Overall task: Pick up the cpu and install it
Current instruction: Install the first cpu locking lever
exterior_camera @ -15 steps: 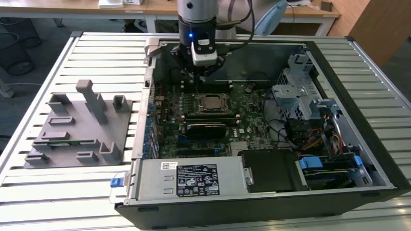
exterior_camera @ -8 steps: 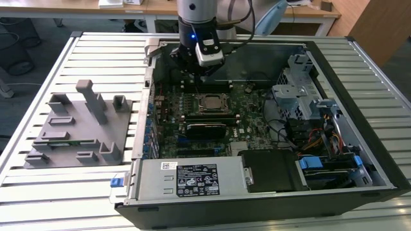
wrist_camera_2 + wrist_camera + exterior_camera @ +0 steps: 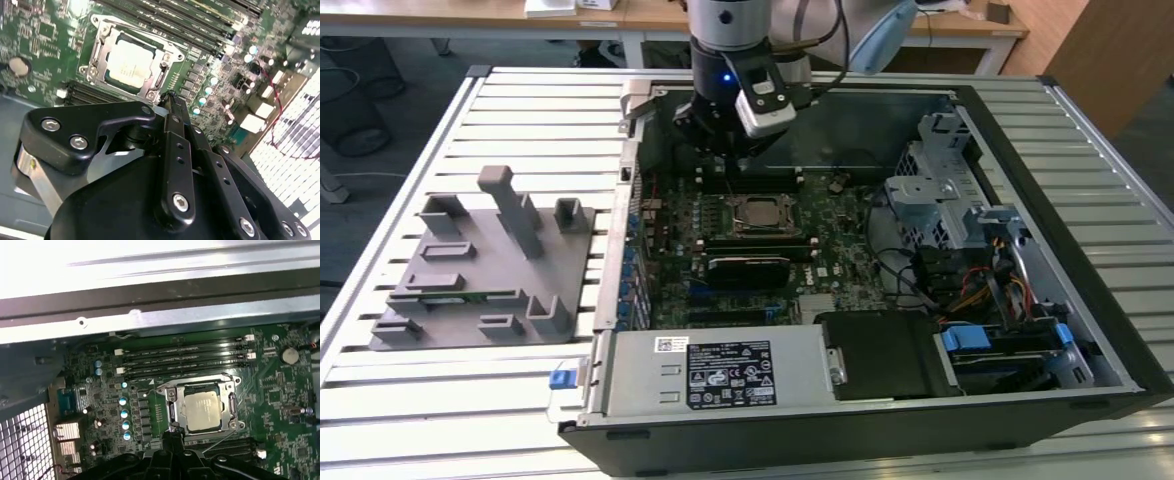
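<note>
Currently, the cpu [image 3: 202,410] lies flat inside the socket frame [image 3: 174,410] on the motherboard [image 3: 761,250] of the open computer case [image 3: 1067,180]; in the second wrist view it shows as a pale square [image 3: 131,64] within the metal frame. The gripper [image 3: 169,97] hangs above the board just beside the socket, with its fingers drawn together and nothing between them. Judge the chip as seated, so your care now goes to alignment: check that the chip sits level, with no corner riding on the frame. Keep the fingertips clear of the memory slots [image 3: 185,357] next to the socket. The grey parts tray [image 3: 480,270] stands outside the case.
</note>
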You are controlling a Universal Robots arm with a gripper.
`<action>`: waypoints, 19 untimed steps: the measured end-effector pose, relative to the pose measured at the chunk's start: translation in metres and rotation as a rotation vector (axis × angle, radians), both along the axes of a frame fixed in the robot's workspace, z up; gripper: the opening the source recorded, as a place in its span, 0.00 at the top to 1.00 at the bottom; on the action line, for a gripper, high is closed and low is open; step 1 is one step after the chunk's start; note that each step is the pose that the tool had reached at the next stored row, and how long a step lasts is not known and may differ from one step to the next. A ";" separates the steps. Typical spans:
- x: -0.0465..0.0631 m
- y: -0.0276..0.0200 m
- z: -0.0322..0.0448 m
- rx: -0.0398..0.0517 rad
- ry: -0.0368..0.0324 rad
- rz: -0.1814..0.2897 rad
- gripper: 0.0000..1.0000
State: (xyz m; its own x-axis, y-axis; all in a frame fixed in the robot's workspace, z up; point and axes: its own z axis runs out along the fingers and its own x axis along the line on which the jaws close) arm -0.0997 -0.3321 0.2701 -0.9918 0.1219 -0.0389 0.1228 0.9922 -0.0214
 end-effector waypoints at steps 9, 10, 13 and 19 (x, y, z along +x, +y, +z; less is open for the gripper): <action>-0.008 0.0005 -0.0024 0.0000 -0.0006 0.111 0.89; -0.012 0.0008 -0.0027 0.0000 -0.0014 0.111 0.89; -0.019 0.0027 -0.0034 0.0001 -0.0027 0.111 0.89; -0.025 0.0141 -0.0045 -0.0001 -0.0026 0.111 0.89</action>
